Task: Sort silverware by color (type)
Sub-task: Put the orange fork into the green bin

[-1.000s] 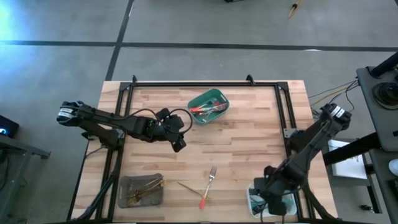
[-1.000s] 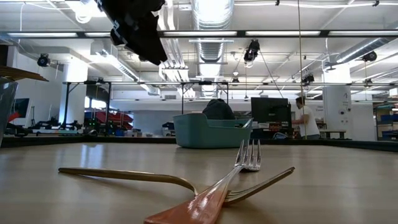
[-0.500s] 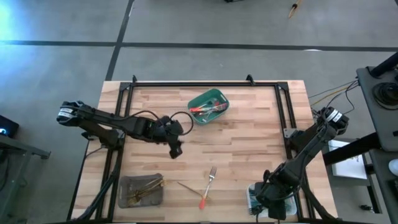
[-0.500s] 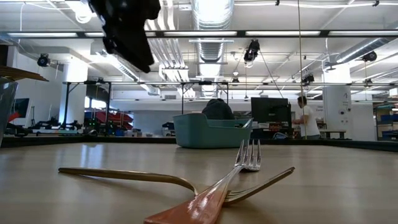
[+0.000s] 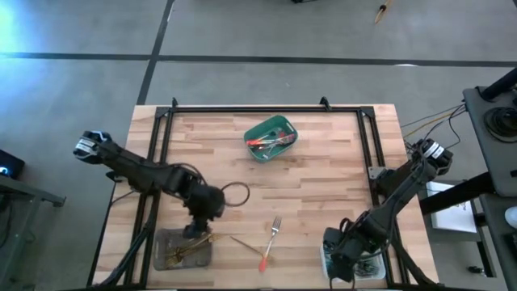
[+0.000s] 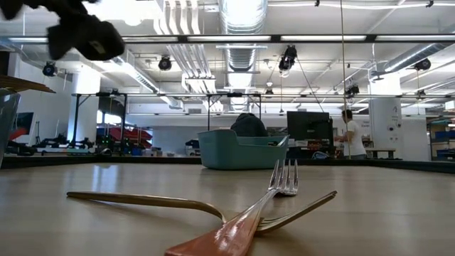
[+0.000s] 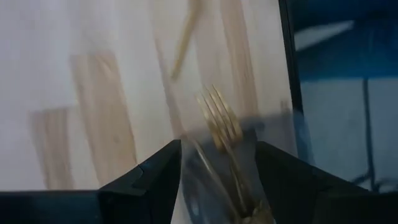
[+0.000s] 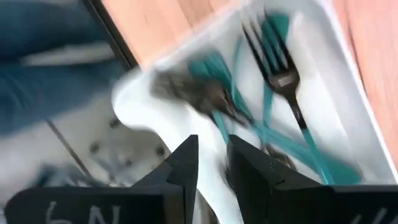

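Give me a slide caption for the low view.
Table-level view: a red-orange-handled fork lies crossed over a gold fork, with the green tray behind them.

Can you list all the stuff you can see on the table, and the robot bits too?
green tray: one, far middle of table, red-handled silverware inside
grey tray: one, near left corner, gold forks inside
white tray: one, near right corner, teal-handled forks inside
red-handled fork: one, loose, near middle
gold fork: one, loose, crossing under the red-handled fork
left tool: open, over the grey tray
right tool: over the white tray
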Available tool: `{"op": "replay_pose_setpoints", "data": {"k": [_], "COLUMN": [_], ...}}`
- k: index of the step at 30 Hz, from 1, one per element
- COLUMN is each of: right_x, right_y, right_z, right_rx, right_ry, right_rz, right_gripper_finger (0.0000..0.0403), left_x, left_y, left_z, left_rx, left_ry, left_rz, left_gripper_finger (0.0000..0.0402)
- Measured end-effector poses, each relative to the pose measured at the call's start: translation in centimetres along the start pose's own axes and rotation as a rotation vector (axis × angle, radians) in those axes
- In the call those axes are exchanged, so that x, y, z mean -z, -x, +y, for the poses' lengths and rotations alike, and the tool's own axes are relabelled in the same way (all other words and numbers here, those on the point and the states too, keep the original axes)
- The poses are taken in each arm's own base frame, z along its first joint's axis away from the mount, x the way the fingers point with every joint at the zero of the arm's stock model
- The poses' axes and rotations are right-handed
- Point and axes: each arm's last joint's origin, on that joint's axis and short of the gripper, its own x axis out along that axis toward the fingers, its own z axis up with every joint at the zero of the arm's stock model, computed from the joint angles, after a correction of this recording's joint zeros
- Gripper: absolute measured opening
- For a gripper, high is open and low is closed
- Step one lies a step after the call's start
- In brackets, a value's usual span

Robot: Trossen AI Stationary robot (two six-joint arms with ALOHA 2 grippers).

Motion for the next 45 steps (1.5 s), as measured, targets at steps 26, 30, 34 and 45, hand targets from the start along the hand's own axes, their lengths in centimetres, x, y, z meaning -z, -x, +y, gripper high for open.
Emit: {"op": "replay_pose_setpoints", "data": {"k": [26, 30, 34, 45], "right_x": [-5.6, -7.1, -8.9, -14.0], "right_y": [1.2, 1.2, -0.5, -9.3], "right_z": [0.5, -0.2, -0.8, 2.6], "right_rx": [-0.104, -0.052, -0.036, -0.343], "right_ry": [-0.062, -0.216, -0.515, -0.852], "right_rz": [-0.445, -0.643, -0.856, -0.904], "right_gripper_finger": [0.0073, 0.0073, 0.0073, 0.0073], "left_x": [-1.2, -1.3, -1.2, 1.2], "left_y": [-0.7, -0.7, -0.7, -0.5], "left_z": [-2.7, -2.7, -2.6, -1.7], "left_rx": [-0.277, -0.286, -0.288, -0.407], "left_ry": [-0.097, 0.012, 0.098, -0.015], "left_rz": [-0.306, -0.334, -0.347, -0.089], "left_gripper_finger": [0.019, 0.019, 0.019, 0.019]}}
